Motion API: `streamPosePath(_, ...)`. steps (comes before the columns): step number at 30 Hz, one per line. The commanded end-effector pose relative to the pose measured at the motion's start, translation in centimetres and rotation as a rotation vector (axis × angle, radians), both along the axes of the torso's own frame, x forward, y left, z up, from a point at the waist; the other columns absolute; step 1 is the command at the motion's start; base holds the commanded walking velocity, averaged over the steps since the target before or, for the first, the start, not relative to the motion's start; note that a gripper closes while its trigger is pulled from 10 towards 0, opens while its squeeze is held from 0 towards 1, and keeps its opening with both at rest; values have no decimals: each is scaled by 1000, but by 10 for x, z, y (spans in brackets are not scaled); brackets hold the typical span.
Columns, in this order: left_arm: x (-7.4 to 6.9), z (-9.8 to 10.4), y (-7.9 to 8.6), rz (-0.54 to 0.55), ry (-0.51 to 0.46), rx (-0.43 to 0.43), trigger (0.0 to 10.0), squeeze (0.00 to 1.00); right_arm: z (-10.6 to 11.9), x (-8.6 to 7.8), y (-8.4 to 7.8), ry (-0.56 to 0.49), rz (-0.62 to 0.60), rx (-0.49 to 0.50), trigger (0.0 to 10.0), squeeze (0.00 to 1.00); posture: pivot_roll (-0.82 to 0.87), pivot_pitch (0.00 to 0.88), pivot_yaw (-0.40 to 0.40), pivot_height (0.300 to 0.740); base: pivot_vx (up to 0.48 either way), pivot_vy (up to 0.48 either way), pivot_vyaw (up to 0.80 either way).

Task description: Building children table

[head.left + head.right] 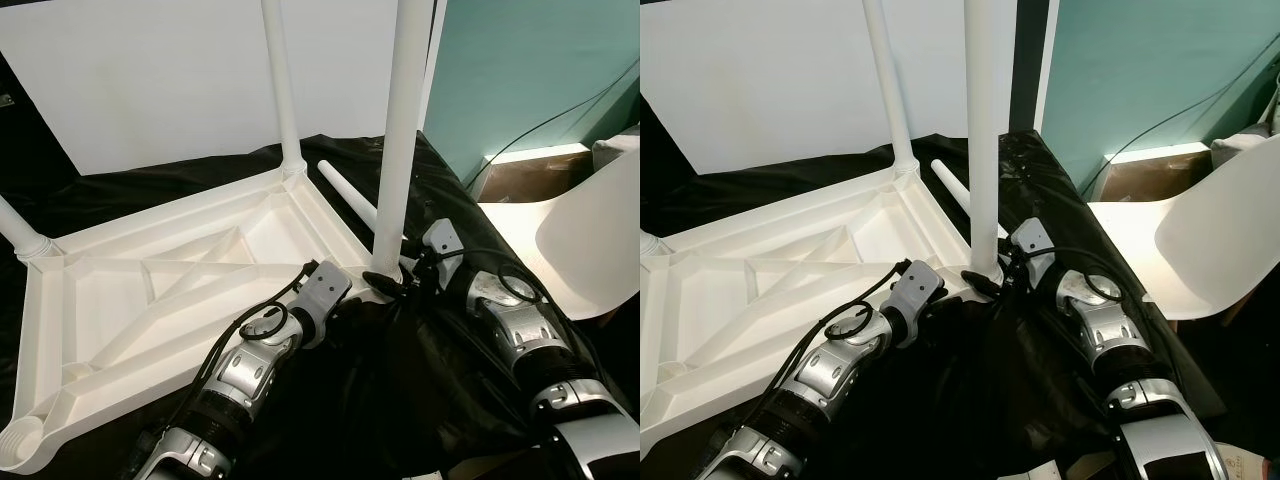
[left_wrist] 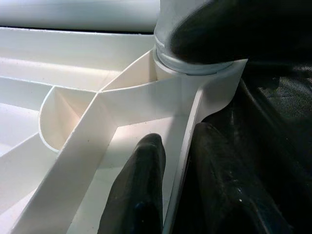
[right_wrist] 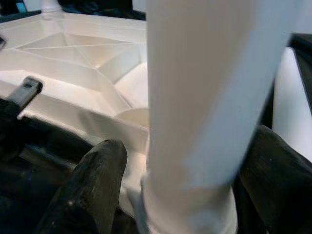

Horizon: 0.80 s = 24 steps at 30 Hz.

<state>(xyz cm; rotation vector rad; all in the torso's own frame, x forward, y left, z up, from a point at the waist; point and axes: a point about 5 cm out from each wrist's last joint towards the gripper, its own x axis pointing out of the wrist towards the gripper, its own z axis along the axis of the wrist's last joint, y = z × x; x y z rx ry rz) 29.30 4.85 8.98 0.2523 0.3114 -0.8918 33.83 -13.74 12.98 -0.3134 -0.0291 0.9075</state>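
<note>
A black sheet (image 1: 420, 400) covers the work table across the lower frame. On it lie the upturned white table top (image 1: 170, 300), left of centre, and a loose white leg (image 1: 350, 195) just beyond its far corner.

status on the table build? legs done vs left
Three legs stand in the upturned tabletop: far-corner leg, left-corner leg, near leg. In hand: right end effector grips the near leg's base, seemingly seating it; left end effector clamps the tabletop's rim beside it. Left: spare leg lies on the black sheet; one corner socket is empty.
</note>
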Motion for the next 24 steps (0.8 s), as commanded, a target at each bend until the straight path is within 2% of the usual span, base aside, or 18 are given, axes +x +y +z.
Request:
streamPosePath(1, -20, -40, 5, -51, 201, 68, 10000, 0, 1, 0, 11, -14, 60, -25, 10000, 0, 24, 0, 25, 740, 0, 0, 0)
streamPosePath(4, -21, -41, 5, -45, 208, 69, 10000, 0, 0, 0, 12, -11, 67, -31, 10000, 0, 22, 0, 27, 740, 0, 0, 0)
streamPosePath(7, -22, -42, 5, -58, 210, 69, 10000, 0, -8, 0, 13, -6, 71, -79, 10000, 0, 17, 0, 30, 740, 0, 0, 0)
streamPosePath(12, -21, -41, 4, -69, 201, 75, 10000, 0, -14, -3, 15, 16, 89, -86, 10000, 0, 15, 0, 32, 740, 0, 0, 0)
streamPosePath(13, -20, -39, 4, -71, 195, 75, 10000, 0, -18, -3, 14, 53, 67, -61, 3569, 0, 17, 0, 32, 740, 0, 0, 0)
streamPosePath(15, -19, -39, 3, -71, 193, 74, 10000, 0, -20, -3, 14, 70, 54, -48, 3569, 0, 17, 0, 32, 740, 0, 0, 0)
streamPosePath(16, -19, -39, 3, -70, 192, 74, 10000, 0, -24, -5, 13, 98, 41, -31, 0, 0, 17, 0, 32, 740, 0, 0, 0)
streamPosePath(20, -20, -39, 3, -70, 192, 73, 10000, 0, -34, -9, 14, 147, 21, -7, 0, 0, 17, 0, 32, 740, 0, 0, 0)
streamPosePath(21, -21, -40, 5, -68, 197, 74, 10000, 0, -44, -18, 23, 124, -81, 84, 0, 0, 21, 0, 32, 740, 0, 0, 0)
streamPosePath(22, -21, -40, 5, -68, 197, 74, 10000, 0, -44, -18, 23, 124, -81, 84, 0, 0, 21, 0, 32, 740, 0, 0, 0)
streamPosePath(24, -22, -41, 6, -67, 201, 76, 10000, 0, -48, -22, 29, 81, -179, 141, 0, 0, 21, 0, 32, 740, 0, 0, 0)
